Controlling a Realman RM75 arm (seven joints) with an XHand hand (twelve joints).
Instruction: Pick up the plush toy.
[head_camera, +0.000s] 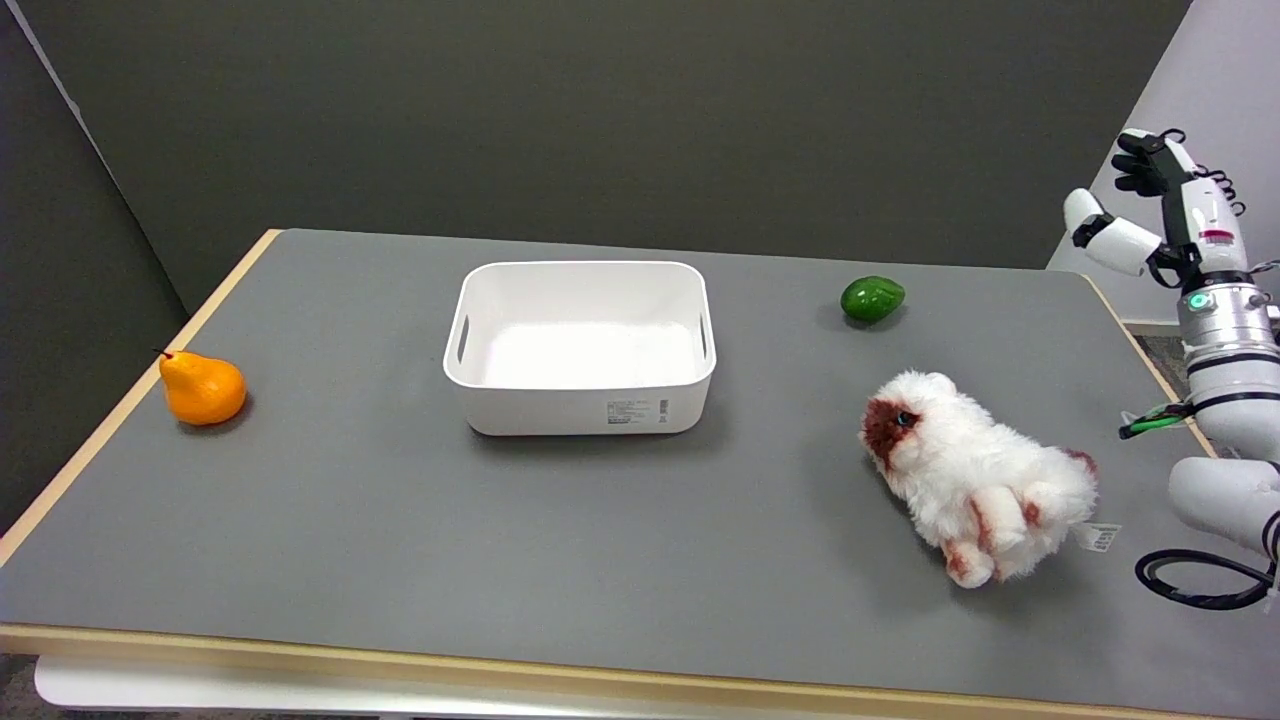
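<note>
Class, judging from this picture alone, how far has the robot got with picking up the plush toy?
Nothing is done yet: the toy lies on its side on the table, untouched. In hand: the right hand is raised beyond the table's right edge, fingers apart, holding nothing. Left to do: reach down to the toy, close the fingers on it and lift.
</note>
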